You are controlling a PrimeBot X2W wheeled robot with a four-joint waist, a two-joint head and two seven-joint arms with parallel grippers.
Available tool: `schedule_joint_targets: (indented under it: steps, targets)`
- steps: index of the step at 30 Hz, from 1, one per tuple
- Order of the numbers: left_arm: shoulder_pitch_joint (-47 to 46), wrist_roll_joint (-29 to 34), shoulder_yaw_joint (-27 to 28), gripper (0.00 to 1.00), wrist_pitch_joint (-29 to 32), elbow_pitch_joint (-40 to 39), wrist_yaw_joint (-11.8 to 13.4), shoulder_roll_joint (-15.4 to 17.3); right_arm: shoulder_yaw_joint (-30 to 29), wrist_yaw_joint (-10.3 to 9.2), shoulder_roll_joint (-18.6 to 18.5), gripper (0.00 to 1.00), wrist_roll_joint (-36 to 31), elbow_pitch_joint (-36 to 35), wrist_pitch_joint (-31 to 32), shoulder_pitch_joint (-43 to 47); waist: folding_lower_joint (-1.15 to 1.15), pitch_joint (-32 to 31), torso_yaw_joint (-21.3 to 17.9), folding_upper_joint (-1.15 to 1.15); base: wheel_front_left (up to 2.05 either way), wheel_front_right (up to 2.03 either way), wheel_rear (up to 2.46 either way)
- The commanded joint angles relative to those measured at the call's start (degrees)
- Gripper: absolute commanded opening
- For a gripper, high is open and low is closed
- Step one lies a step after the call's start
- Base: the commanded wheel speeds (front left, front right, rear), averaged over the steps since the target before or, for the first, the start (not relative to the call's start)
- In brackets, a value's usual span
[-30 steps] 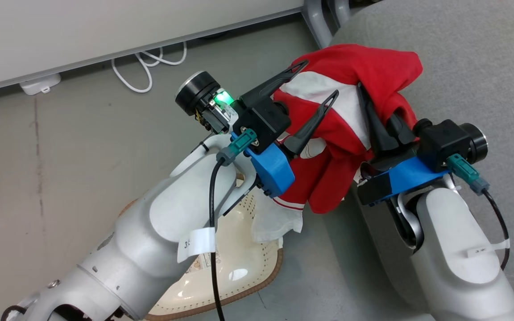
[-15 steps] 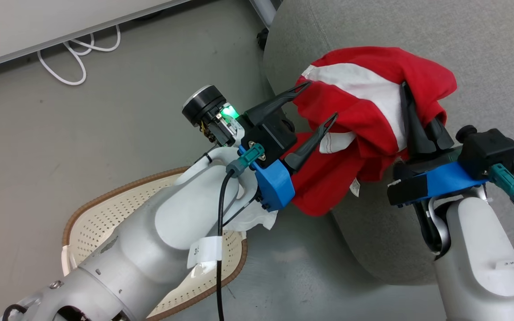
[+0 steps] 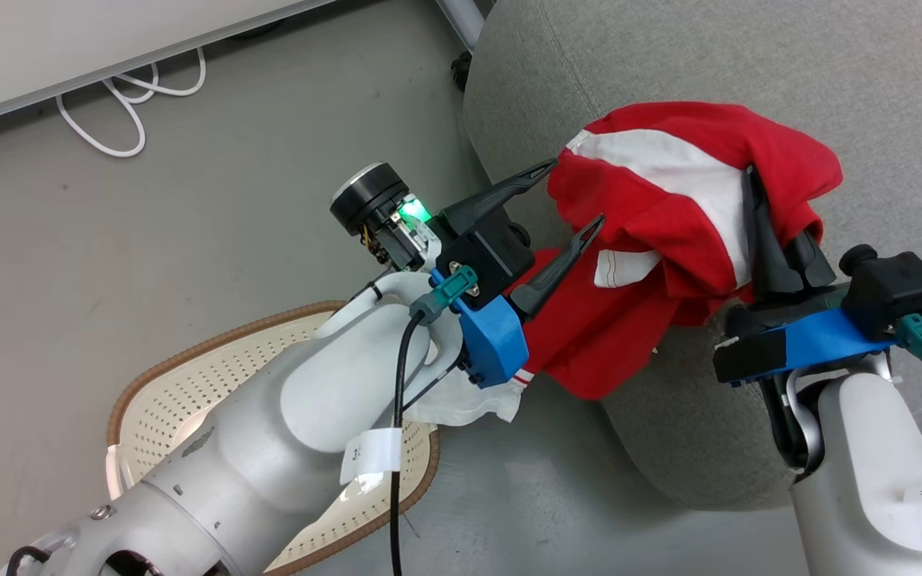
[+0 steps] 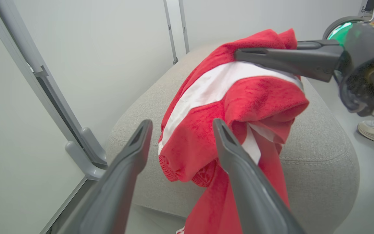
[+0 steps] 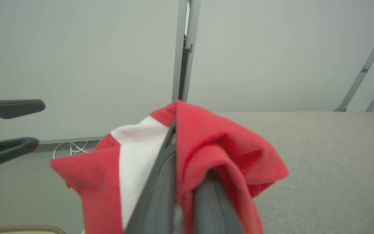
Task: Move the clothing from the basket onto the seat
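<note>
Grey floor (image 3: 149, 264) lies below the edge of the seat (image 3: 653, 64). Over that edge the clothing (image 3: 669, 232) is held, its lower part hanging off the side near the basket (image 3: 181, 400); I judge that release now lets it slide off. My right gripper (image 3: 773, 216) reaches up, fingers pinching the clothing. My left gripper (image 3: 577, 192) points alongside, fingers spread, empty.

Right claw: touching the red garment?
Touching. Right wrist view shows the right claw shut on the red garment, which is pinched in its grip.
</note>
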Motion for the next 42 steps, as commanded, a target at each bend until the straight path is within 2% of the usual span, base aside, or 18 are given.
schedule_joint_targets:
  steps: [1, 9, 16, 21, 25, 28, 32, 36, 42]
  targets:
    - [0.2, -0.2, -0.1, 1.0, -0.3, 0.1, -0.1, 0.2, -0.3, 0.01, 0.0, 0.0, -0.3, -0.7, -0.1, 0.5, 0.0, -0.1, 0.1, 0.0, 0.0, 0.0, 0.0]
    - [0.6, 0.4, 0.6, 1.0, -0.3, -0.7, -0.1, 0.6, -2.5, 0.01, -0.6, 0.0, -2.3, -2.9, -0.1, -2.2, 0.0, 0.4, 0.3, 0.0, 0.0, 0.0, 0.0]
    - [-1.2, 2.2, 1.3, 1.0, -0.3, -2.2, 0.0, 1.7, -8.6, 0.0, -3.7, 0.0, -1.9, -7.4, -0.1, -13.1, 0.0, 4.8, 0.3, 0.0, 0.0, 0.0, 0.0]
    - [-3.1, 3.6, 0.7, 1.0, -0.3, -3.2, 0.0, 2.9, -14.5, 0.01, -8.6, 0.0, -2.1, -9.7, -0.1, -22.9, 0.0, 9.7, 0.7, 0.0, 0.0, 0.0, 0.0]
    - [-5.2, 4.4, 0.0, 1.0, 0.1, -4.0, 0.0, 4.0, -19.9, 0.01, -14.0, 0.0, -1.8, -10.5, -0.1, -30.3, 0.0, 13.6, 0.8, 0.0, 0.0, 0.0, 0.0]
    - [-6.4, 4.9, -0.4, 1.0, 0.6, -4.9, 0.0, 5.0, -23.8, 0.0, -18.6, 0.0, -0.9, -9.7, 0.0, -34.7, 0.0, 16.3, 0.7, 0.0, 0.0, 0.0, 0.0]
    - [-7.6, 5.4, -0.5, 1.0, 1.1, -6.4, 0.0, 6.2, -28.1, 0.01, -22.6, 0.0, 0.4, -8.3, 0.0, -38.0, 0.0, 19.1, 0.5, 0.0, 0.0, 0.0, 0.0]
    - [-8.1, 5.7, -0.7, 1.0, 1.8, -8.0, 0.2, 7.5, -29.3, 0.01, -22.9, 0.0, 0.4, -5.8, 0.0, -37.2, 0.0, 21.0, -0.1, 0.0, 0.0, 0.0, 0.0]
    - [-9.2, 6.0, -1.0, 1.0, 2.8, -10.4, 0.4, 8.5, -30.0, 0.01, -18.3, 0.0, -1.6, -1.7, 0.0, -32.9, 0.0, 23.4, -0.2, 0.0, 0.0, 0.0, 0.0]
